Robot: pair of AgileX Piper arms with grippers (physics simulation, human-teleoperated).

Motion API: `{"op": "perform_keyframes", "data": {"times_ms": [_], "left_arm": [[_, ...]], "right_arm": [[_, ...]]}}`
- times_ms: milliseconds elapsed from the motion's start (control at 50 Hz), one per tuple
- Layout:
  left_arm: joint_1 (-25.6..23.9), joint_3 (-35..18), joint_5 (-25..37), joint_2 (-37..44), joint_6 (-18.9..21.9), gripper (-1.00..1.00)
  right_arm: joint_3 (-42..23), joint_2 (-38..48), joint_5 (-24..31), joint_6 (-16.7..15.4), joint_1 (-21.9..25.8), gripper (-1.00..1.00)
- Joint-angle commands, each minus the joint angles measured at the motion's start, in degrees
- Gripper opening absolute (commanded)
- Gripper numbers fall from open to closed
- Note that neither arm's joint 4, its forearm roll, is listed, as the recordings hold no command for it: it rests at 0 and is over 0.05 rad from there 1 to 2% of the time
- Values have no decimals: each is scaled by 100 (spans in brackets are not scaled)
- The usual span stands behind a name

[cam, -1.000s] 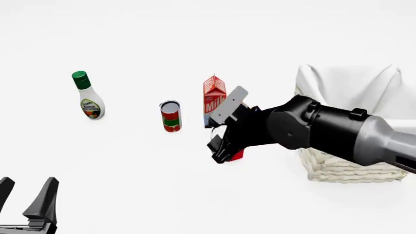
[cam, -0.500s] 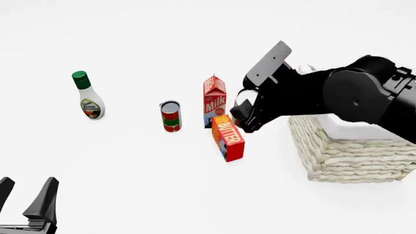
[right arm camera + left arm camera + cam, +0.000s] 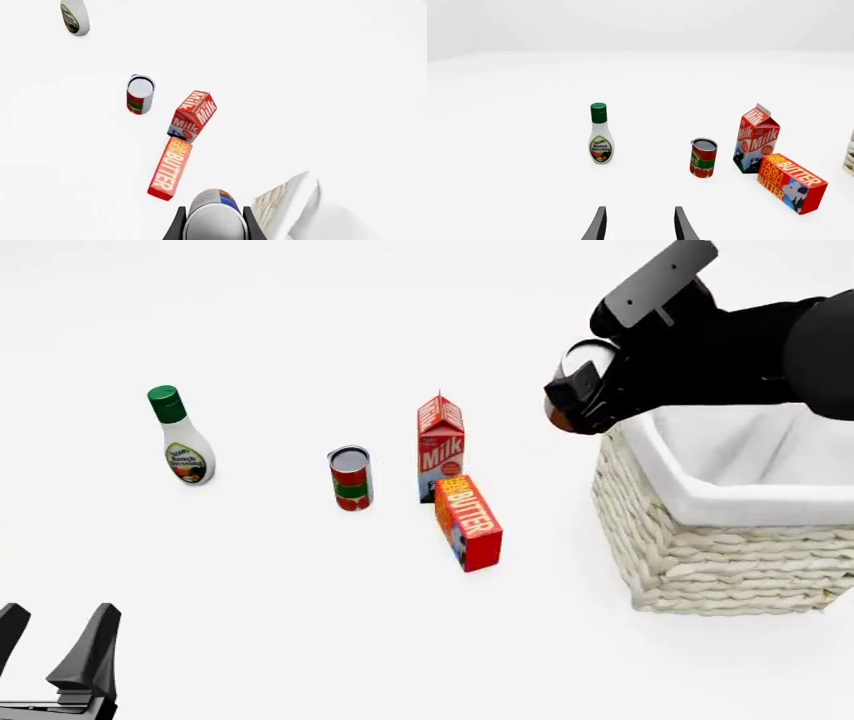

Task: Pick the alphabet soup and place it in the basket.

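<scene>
I had the alphabet soup (image 3: 212, 214) clamped between the right gripper (image 3: 577, 400) jaws, just left of the basket (image 3: 694, 560).

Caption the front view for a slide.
Right hand carries the soup toward the basket; milk, butter, red can and dressing stand behind.

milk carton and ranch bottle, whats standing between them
In the front view, only the red can with the green band stands between the milk carton and the ranch bottle; it is nearer the carton.
</scene>
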Motion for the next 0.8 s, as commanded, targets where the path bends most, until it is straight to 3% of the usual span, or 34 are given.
{"op": "perform_keyframes", "data": {"times_ms": [20,260,800], "left_arm": [[0,0,0,0,0,100],[0,0,0,0,0,100],[0,0,0,0,0,100]], "right_arm": [[-312,133,-60,3,-585,-100],[-671,498,-147,-60,-1043,-100],[-557,648,-391,-105,-2227,-100]]}}
